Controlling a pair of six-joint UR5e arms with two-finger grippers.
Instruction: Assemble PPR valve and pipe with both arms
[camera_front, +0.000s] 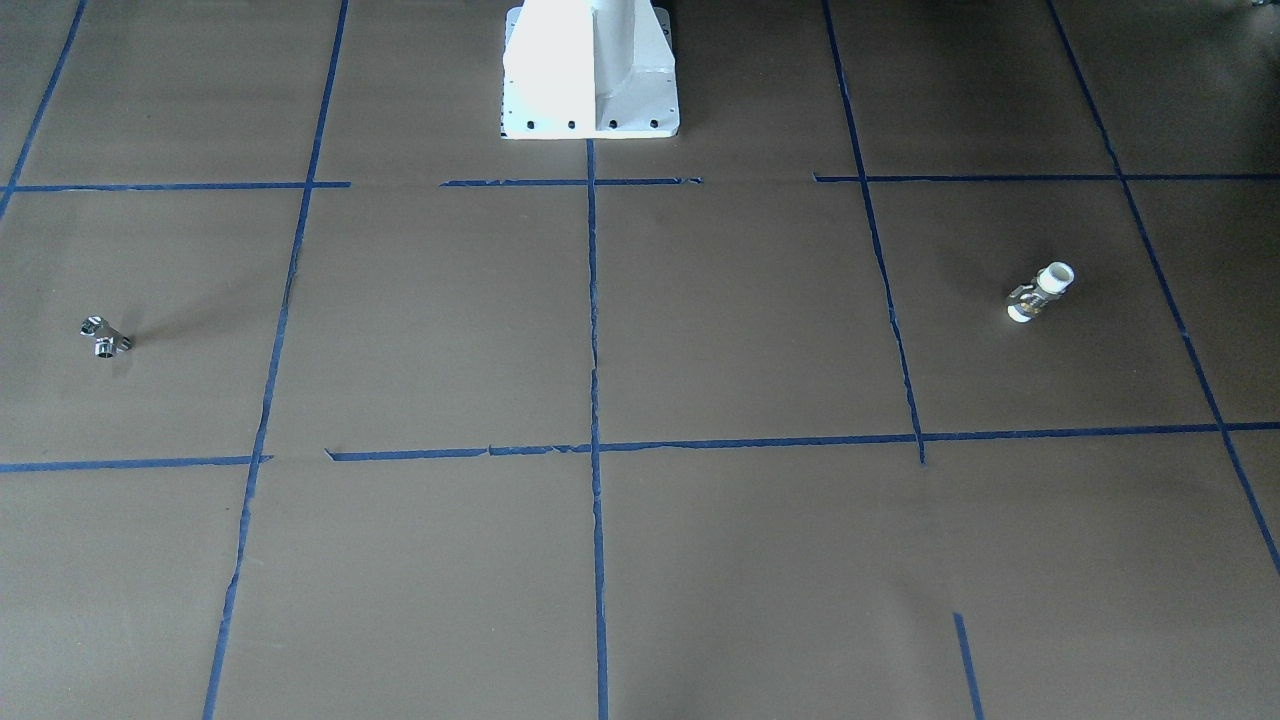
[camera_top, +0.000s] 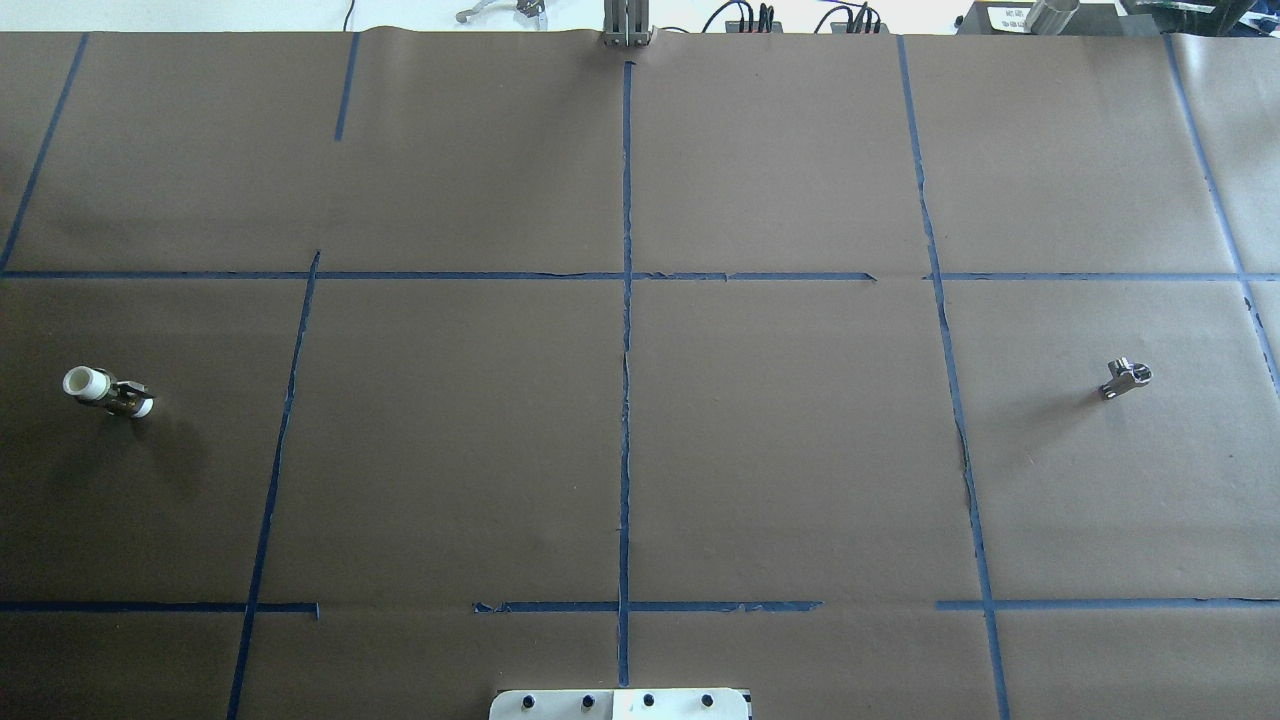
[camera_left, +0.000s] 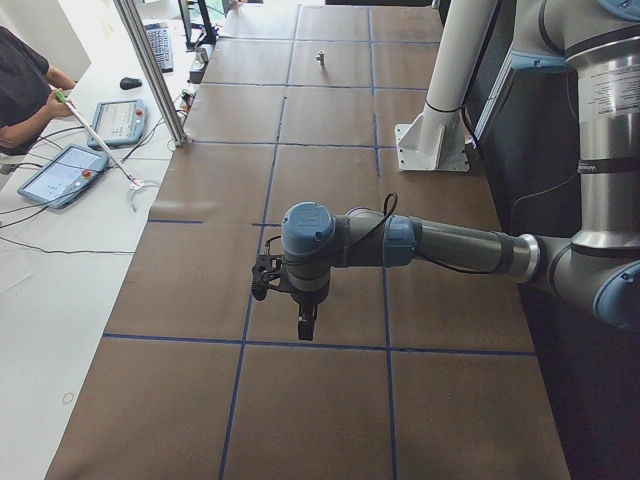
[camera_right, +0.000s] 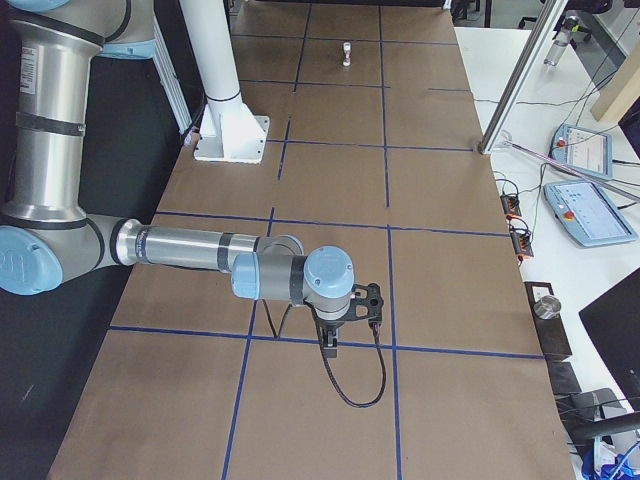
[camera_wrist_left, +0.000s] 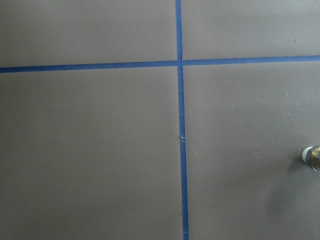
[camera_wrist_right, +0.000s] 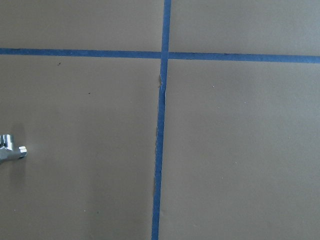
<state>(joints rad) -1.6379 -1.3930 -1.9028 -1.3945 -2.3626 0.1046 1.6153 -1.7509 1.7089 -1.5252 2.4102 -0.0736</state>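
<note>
PPR valve (camera_top: 108, 392) and pipe (camera_top: 1125, 378) well apart, left tool (camera_left: 304, 325) and right tool (camera_right: 331, 344) apparently aloft, opening indiscernible

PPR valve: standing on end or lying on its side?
Upright on one white end. The PPR valve shows its open top ring in both the overhead and front-facing views, leaning away from each camera.

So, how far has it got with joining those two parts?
Nothing looks done. The white-ended, metal-banded stubby valve and the shiny chrome branched pipe fitting lie far apart on the brown table, neither one gripped. Left: picking up each, bringing them together, joining them.
</note>
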